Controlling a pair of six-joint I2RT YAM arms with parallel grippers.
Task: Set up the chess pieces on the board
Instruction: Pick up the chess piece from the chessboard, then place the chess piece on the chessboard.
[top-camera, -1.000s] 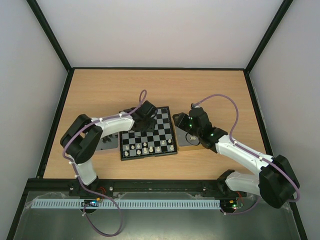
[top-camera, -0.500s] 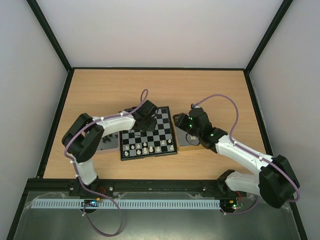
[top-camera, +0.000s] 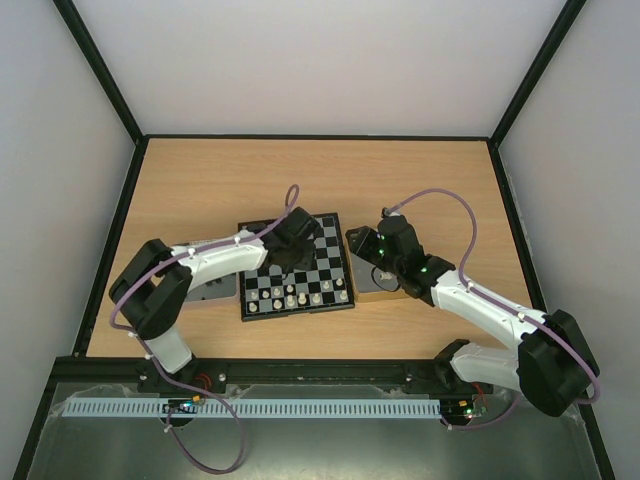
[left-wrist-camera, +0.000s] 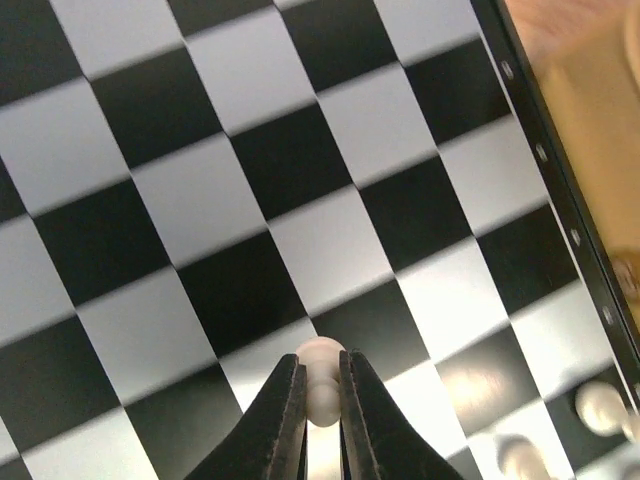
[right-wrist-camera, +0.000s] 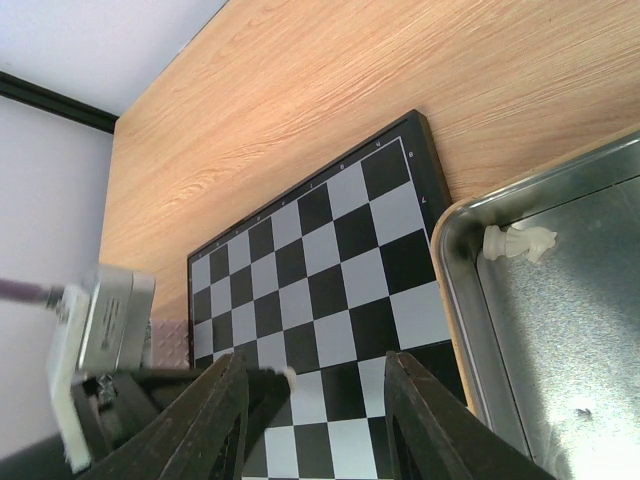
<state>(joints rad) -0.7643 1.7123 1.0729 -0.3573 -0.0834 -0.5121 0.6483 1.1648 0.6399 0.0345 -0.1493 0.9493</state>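
Note:
The board (top-camera: 330, 240) lies mid-table, with several cream-white chess pieces (top-camera: 290, 297) standing in its near rows. My left gripper (top-camera: 291, 247) hangs over the board's middle, shut on a cream-white pawn (left-wrist-camera: 322, 375). The pawn's round head pokes out past the black fingertips (left-wrist-camera: 285, 410). Two more white pieces (left-wrist-camera: 600, 405) stand at the lower right of the left wrist view. My right gripper (right-wrist-camera: 320, 400) is open and holds nothing, above the board's right edge and next to the tin (right-wrist-camera: 560, 300). A white piece (right-wrist-camera: 517, 242) lies on its side in that tin.
A shallow metal tin (top-camera: 375, 290) sits against the board's right side, and another tin (top-camera: 215, 285) lies at its left under the left arm. Bare wooden table (top-camera: 300, 180) stretches behind the board. Black frame rails border the table.
My left gripper's jaws have shut on the white pawn, and the left gripper has shifted slightly toward the board's near side. The right arm has not moved.

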